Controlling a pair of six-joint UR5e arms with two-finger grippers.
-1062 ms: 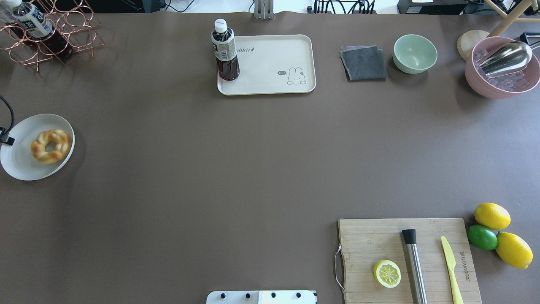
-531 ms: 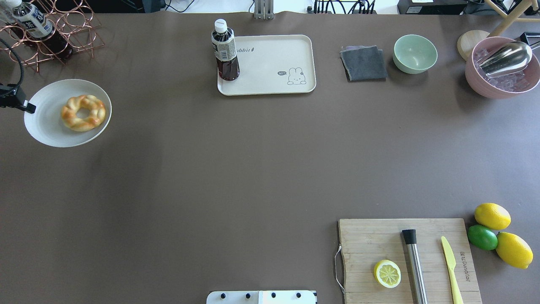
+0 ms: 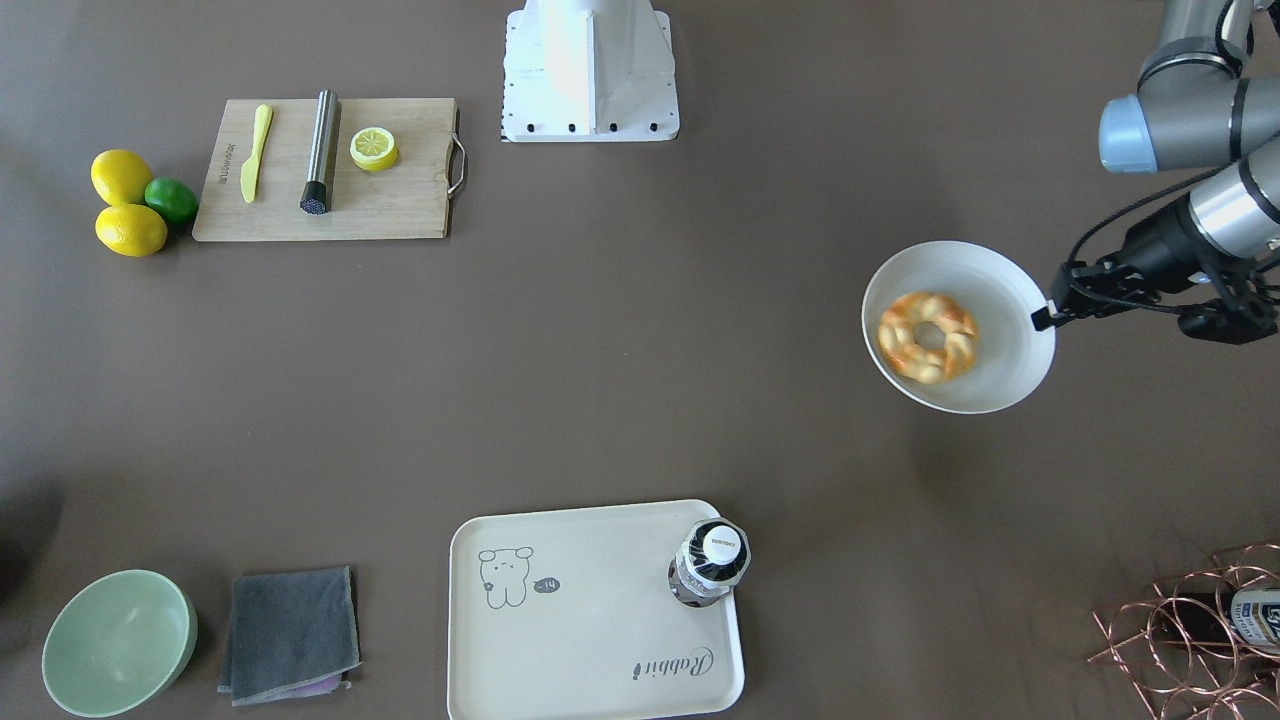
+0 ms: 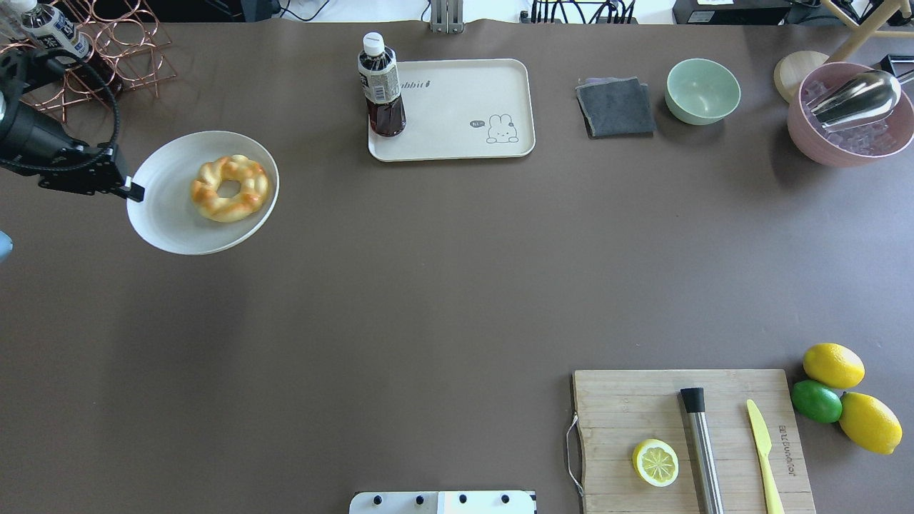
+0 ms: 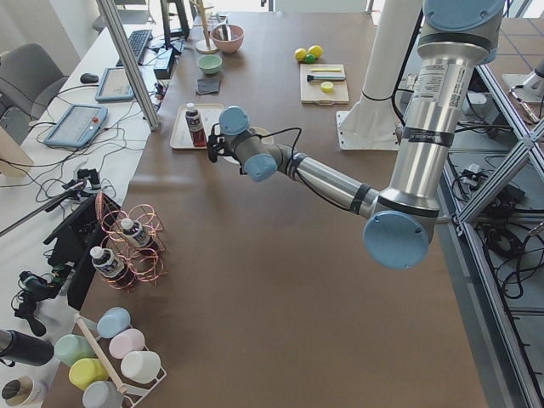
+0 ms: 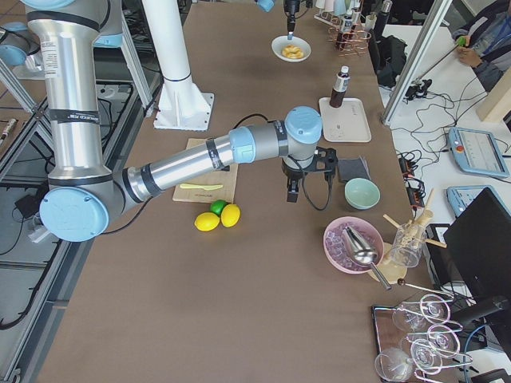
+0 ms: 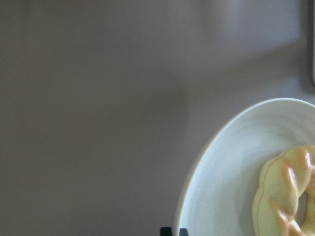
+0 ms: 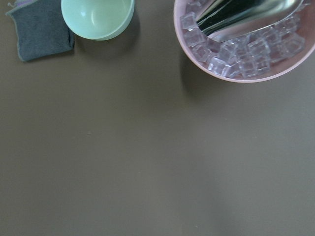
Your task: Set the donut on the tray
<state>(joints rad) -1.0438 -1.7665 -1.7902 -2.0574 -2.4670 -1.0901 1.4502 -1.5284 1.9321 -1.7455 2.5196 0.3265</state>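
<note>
The donut, a braided golden ring, lies on a round white plate. My left gripper is shut on the plate's rim and holds it above the table at the left side. The donut, plate and left gripper also show in the front view. The left wrist view shows the plate and part of the donut. The cream tray lies at the far middle, apart from the plate. My right gripper shows only in the exterior right view; it is open.
A dark bottle stands on the tray's left end. A copper wire rack stands far left. A grey cloth, green bowl and pink ice bowl are far right. A cutting board with a lemon half is near right.
My left gripper has carried the plate with the donut to the right and farther from me, toward the tray. No other object has moved.
</note>
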